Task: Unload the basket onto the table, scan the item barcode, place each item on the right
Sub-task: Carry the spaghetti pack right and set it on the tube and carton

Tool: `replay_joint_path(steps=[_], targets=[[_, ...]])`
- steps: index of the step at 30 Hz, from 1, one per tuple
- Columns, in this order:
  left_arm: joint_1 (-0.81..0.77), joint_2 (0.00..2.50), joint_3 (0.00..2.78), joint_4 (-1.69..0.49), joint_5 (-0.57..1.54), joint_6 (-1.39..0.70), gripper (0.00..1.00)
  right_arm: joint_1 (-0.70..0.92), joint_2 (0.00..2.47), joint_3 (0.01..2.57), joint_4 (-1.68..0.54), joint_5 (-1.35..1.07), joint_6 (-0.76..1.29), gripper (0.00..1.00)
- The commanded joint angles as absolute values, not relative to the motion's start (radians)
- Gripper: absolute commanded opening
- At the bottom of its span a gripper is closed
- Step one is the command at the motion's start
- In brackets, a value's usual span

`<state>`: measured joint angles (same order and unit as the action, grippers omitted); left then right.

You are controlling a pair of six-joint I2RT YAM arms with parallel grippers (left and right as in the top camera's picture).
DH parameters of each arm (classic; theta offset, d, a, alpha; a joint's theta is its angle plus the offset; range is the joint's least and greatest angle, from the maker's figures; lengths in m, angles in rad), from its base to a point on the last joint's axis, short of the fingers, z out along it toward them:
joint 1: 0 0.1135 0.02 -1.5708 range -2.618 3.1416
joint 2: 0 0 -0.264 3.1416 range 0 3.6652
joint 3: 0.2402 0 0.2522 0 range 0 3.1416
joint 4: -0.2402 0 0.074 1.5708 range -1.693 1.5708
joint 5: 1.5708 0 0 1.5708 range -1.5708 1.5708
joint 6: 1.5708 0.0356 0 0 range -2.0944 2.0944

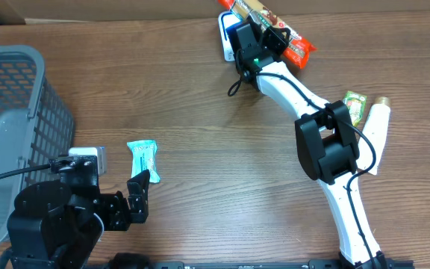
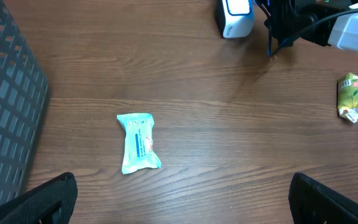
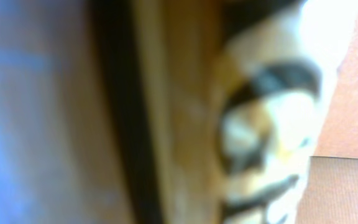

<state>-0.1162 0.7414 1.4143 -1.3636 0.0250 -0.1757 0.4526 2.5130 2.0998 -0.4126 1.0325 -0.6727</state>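
Right gripper (image 1: 269,36) pinches orange snack pack (image 1: 298,49) by the scanner (image 1: 227,37); left gripper (image 2: 182,190) gapes wide near teal packet (image 2: 138,142). Right wrist view's all blur.

A brown wooden table (image 1: 200,112) fills the frame. A grey mesh basket (image 1: 13,112) sits at the left edge. At lower left, the left gripper (image 1: 134,196) lies just below a teal packet (image 1: 142,158). At top centre, the right gripper (image 1: 263,37) seems clamped on an orange-red snack bar (image 1: 293,45), beside a white-and-blue scanner (image 1: 226,33). A green packet (image 1: 355,104) and a white bottle (image 1: 379,123) lie at right.
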Motion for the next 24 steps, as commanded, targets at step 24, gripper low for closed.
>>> replay_joint_path(steps=[24], targets=[[-0.112,0.739,1.420,-1.362,0.019,-0.157,1.00,0.078,1.873,2.018,-1.527,-0.057,0.213,0.04]])
